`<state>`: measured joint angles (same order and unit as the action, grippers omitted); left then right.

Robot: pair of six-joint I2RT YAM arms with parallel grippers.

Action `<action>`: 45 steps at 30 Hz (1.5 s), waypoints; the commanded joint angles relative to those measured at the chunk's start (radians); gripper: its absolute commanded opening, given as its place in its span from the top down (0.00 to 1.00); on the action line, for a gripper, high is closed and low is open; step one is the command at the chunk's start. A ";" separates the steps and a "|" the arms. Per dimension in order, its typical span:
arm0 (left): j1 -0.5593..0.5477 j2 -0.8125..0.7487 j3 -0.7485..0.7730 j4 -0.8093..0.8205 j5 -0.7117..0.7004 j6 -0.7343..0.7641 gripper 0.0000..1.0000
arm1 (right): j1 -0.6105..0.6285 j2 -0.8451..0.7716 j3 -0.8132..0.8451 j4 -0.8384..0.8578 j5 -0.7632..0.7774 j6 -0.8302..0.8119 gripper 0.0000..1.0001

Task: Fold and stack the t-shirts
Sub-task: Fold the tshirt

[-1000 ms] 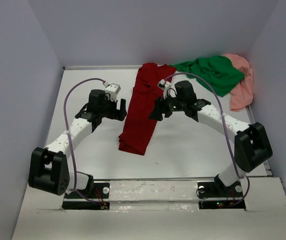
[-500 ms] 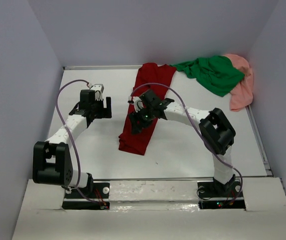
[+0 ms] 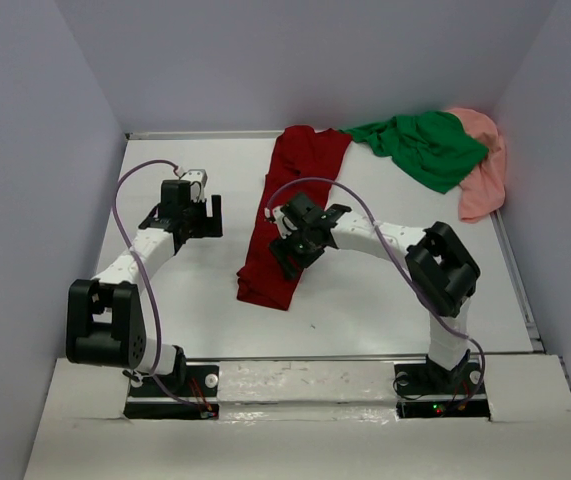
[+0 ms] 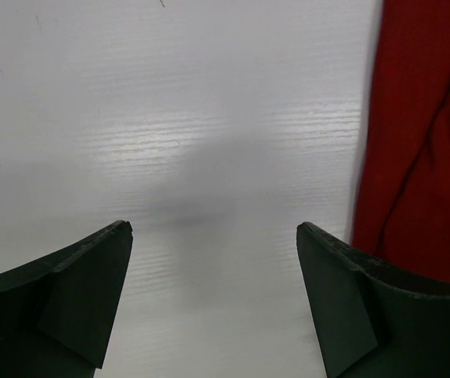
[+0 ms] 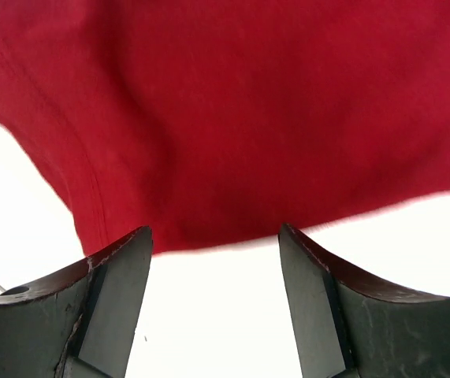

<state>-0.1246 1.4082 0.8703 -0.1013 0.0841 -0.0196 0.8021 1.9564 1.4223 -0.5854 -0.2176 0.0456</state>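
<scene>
The dark red t-shirt (image 3: 287,210) lies as a long narrow strip down the middle of the white table (image 3: 385,310). The bright green t-shirt (image 3: 425,145) is crumpled at the back right, partly over the salmon pink t-shirt (image 3: 485,175). My right gripper (image 3: 285,258) hovers open over the red strip's lower right side. In the right wrist view the red cloth (image 5: 232,118) fills the top, and its edge runs just past my open gripper (image 5: 215,236). My left gripper (image 3: 213,218) is open over bare table to the left. Red cloth (image 4: 422,142) shows at the left wrist view's right edge, beside the empty gripper (image 4: 213,236).
Grey walls close in the table on the left, back and right. The green and pink pile sits against the back right corner. Purple cables loop above both arms. The arm bases stand at the near edge.
My right arm moved nearer, from over the red shirt's middle to over its lower part. The left gripper drew back to the left, away from the shirt.
</scene>
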 commanded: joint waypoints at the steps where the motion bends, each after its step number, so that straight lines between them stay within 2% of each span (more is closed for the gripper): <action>1: 0.000 0.012 0.039 0.015 -0.010 0.003 0.06 | 0.000 -0.126 -0.008 -0.002 0.064 -0.030 0.29; 8: 0.000 0.021 0.045 0.018 -0.027 0.003 0.06 | 0.022 -0.145 -0.017 -0.070 0.000 -0.073 0.28; 21: 0.000 0.044 0.052 0.018 -0.029 0.007 0.06 | 0.124 -0.093 -0.059 -0.074 -0.129 -0.102 0.28; 37: -0.001 0.031 0.052 0.018 -0.004 0.007 0.06 | 0.134 -0.008 -0.043 -0.033 -0.032 -0.089 0.29; 45: -0.003 0.032 0.050 0.022 0.005 0.009 0.06 | 0.134 -0.030 -0.023 -0.025 0.012 -0.087 0.30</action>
<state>-0.1246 1.4540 0.8833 -0.1005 0.0784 -0.0189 0.9253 1.9404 1.3609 -0.6426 -0.2401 -0.0448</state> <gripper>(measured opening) 0.941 0.709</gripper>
